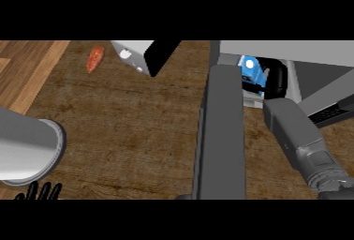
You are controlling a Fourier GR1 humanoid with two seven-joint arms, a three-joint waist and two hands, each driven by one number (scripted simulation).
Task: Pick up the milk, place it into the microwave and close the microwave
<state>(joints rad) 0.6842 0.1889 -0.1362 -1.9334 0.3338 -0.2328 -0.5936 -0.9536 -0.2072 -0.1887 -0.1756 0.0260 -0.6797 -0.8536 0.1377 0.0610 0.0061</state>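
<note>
The right robot hand (275,77) grasps the milk (250,70) inside the microwave (311,51). Set it upright, clear of the door (224,131), then let go; the left robot hand (41,191) rests released.

Right hand (275,77) outstretched, left hand (40,191) relaxed

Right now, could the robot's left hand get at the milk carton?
Probably not. The left hand rests at the lower left edge, and the open microwave door stands between it and the milk, which sits inside the microwave with the right hand curled round it.
</note>
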